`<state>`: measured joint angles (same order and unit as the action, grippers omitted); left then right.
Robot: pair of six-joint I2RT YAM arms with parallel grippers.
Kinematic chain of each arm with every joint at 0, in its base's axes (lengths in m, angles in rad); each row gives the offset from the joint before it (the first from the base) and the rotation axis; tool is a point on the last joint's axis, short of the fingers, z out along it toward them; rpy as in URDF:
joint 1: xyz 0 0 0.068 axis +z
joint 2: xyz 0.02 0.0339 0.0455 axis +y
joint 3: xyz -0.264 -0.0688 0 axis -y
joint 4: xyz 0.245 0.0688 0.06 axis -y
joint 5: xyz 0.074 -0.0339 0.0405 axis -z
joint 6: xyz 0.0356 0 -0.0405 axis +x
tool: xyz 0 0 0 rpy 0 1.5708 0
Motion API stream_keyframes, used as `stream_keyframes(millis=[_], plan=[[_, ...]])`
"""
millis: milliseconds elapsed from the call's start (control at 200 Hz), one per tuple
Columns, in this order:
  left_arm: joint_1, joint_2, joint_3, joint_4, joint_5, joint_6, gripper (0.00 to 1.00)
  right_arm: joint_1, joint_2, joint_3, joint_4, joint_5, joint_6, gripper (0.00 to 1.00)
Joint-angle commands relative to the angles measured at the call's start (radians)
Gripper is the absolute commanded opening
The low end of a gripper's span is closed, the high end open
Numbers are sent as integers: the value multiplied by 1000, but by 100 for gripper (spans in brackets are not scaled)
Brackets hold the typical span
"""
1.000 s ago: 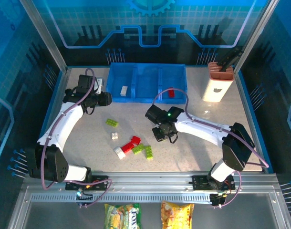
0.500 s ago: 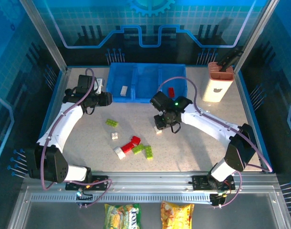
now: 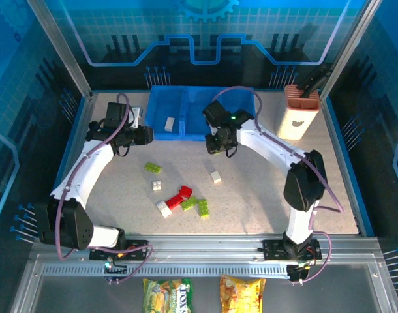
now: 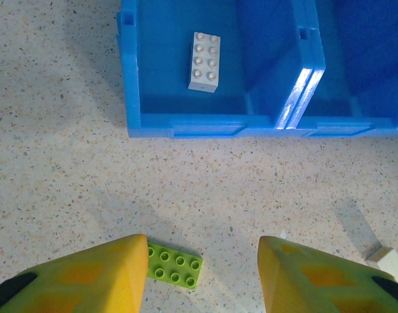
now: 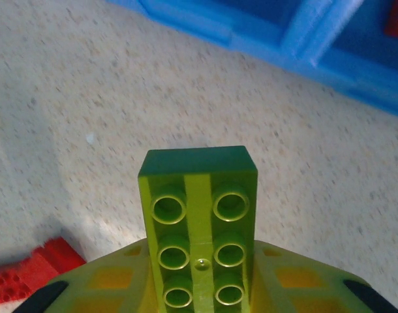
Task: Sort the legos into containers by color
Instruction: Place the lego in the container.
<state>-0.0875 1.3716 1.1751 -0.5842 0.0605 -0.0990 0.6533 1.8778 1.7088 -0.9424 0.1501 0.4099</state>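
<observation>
The right pincer (image 3: pixel 218 146) is clenched on a green brick (image 5: pixel 198 215). It hangs over the table (image 3: pixel 264 189) just in front of the tray (image 3: pixel 179 136), about where the middle and right compartments meet. The left pincer (image 3: pixel 149 135) hangs released, with nothing between its fingers (image 4: pixel 114 274), just off the tray's front left corner. A white brick (image 3: pixel 169 122) lies in the tray's left compartment. In front of the tray, a green plate (image 3: pixel 153 168) lies nearest that corner. A pale brick (image 3: pixel 216 176) lies below the middle compartment, and farther out sits a cluster (image 3: pixel 184 195) of red, white and green bricks.
</observation>
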Motion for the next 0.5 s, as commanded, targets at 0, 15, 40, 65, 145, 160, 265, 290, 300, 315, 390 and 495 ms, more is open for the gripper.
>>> stream_keyframes(millis=[0, 15, 40, 65, 145, 160, 265, 290, 300, 315, 390, 495], plan=[[9, -9, -9, 17, 3, 7, 49, -3, 69, 101, 30, -72, -11, 33], [8, -9, -9, 17, 3, 7, 49, -2, 79, 112, 39, -82, -9, 33], [9, -9, -9, 17, 2, 7, 49, 0, 96, 130, 53, -96, -4, 33], [9, -9, -9, 17, 1, 7, 49, 3, 115, 151, 65, -106, 3, 33], [9, -9, -9, 17, -4, 7, 49, 21, 179, 226, 94, -110, 17, 33], [10, -9, -9, 17, -2, 6, 49, 24, 190, 238, 101, -110, 17, 33], [9, -9, -10, 19, -7, 3, 49, 45, 266, 324, 165, -97, 34, 32], [9, -9, -11, 19, -7, 3, 49, 50, 280, 337, 188, -95, 38, 32], [9, -9, -11, 19, -8, 2, 49, 51, 286, 341, 196, -95, 39, 32], [9, -9, -11, 19, -8, 1, 49, 53, 295, 347, 212, -90, 42, 32], [9, -12, -13, 21, -11, -1, 49, 67, 328, 365, 299, -74, 46, 32], [9, -20, -15, 30, -2, -11, 48, 92, 370, 375, 439, -40, 28, 31]])
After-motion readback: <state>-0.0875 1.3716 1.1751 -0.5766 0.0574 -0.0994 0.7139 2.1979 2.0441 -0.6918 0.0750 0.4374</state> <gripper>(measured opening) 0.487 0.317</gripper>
